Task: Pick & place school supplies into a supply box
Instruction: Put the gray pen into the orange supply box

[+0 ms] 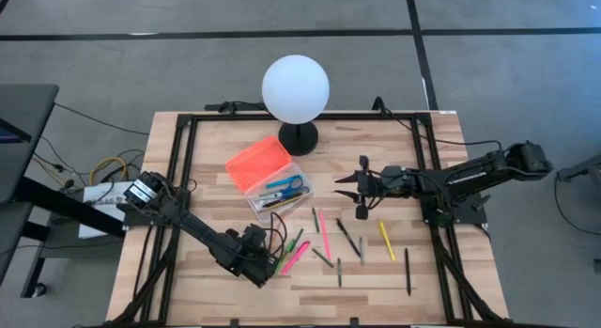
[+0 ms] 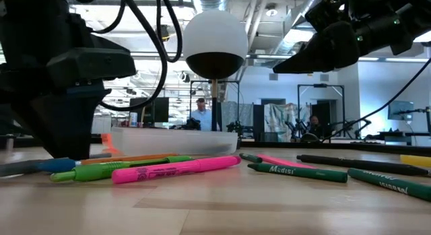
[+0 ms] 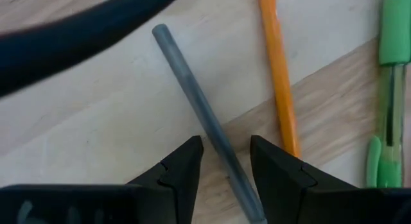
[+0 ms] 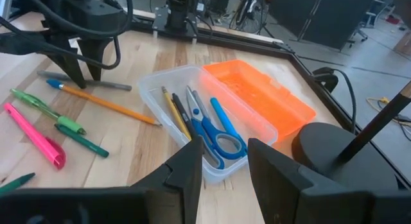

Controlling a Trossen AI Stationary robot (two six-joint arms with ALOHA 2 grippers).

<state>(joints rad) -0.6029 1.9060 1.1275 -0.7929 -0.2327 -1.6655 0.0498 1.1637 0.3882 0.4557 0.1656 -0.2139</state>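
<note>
Beside the one supply box [image 1: 268, 177], the left gripper [image 3: 225, 169] fingers are straddling one grey pencil [image 3: 199, 115], open; the right gripper [image 4: 221, 160] fingers are hovering open, empty.

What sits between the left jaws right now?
A grey pencil lies on the table between the open jaws of the left gripper, not yet gripped; the left wrist view shows it.
</note>
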